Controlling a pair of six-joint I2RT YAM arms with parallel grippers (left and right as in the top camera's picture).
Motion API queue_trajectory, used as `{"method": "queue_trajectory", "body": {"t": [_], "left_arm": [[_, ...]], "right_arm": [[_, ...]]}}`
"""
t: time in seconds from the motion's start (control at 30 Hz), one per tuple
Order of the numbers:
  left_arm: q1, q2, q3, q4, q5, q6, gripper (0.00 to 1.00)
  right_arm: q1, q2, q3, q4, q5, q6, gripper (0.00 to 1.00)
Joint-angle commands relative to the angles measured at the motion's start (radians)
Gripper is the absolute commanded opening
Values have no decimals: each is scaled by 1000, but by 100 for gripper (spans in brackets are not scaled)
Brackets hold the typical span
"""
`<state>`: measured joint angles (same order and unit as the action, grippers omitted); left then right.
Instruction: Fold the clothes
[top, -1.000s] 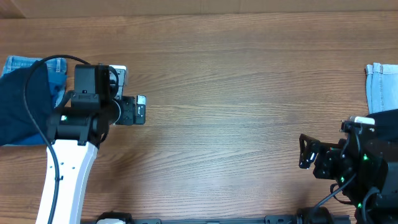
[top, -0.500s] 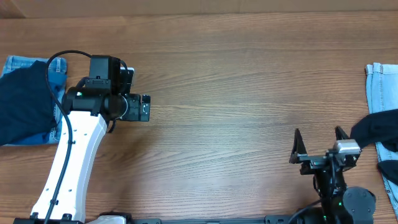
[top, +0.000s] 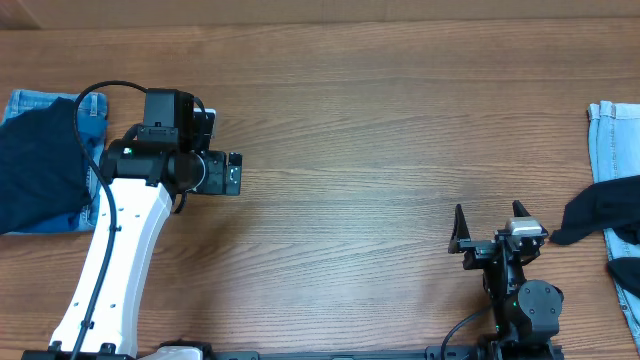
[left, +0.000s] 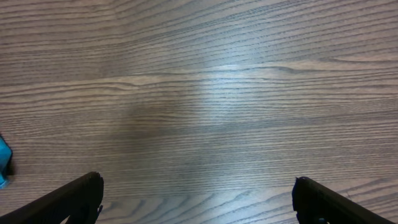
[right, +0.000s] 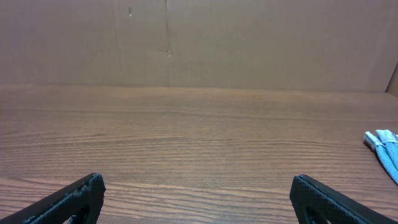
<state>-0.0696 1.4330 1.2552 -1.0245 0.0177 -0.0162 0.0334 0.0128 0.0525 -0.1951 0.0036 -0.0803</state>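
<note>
One dark navy garment (top: 38, 172) lies at the table's left edge on top of blue denim (top: 30, 101). Another dark garment (top: 598, 208) lies at the right edge over light denim (top: 612, 140). My left gripper (top: 229, 173) hangs over bare wood to the right of the left pile. In the left wrist view the left gripper (left: 198, 190) is open, with only wood grain between its fingers (left: 74, 199). My right gripper (top: 488, 216) stands open near the front edge, just left of the right garment. Nothing is between the right gripper (right: 198, 190) fingers.
A brown cardboard wall (right: 199, 37) closes off the far side of the wooden table (top: 380, 120). Light denim (right: 387, 150) shows at the right edge of the right wrist view. A small blue scrap (left: 3, 160) sits at the left edge of the left wrist view.
The right arm has turned and carried its open gripper leftward, away from the right garment. The left arm shifted slightly right a second ago and has since stayed still.
</note>
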Motion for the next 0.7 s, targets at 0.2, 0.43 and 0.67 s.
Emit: {"method": "queue_trajectory", "body": {"t": [0.2, 0.43, 0.67], "left_arm": [[5, 5, 2, 2, 1, -6, 100], [5, 5, 2, 2, 1, -6, 100], [5, -48, 2, 10, -45, -6, 100]], "right_arm": [[6, -10, 1, 8, -1, -6, 100], [6, -10, 1, 8, -1, -6, 100], [6, -10, 1, 8, -1, -6, 100]]}}
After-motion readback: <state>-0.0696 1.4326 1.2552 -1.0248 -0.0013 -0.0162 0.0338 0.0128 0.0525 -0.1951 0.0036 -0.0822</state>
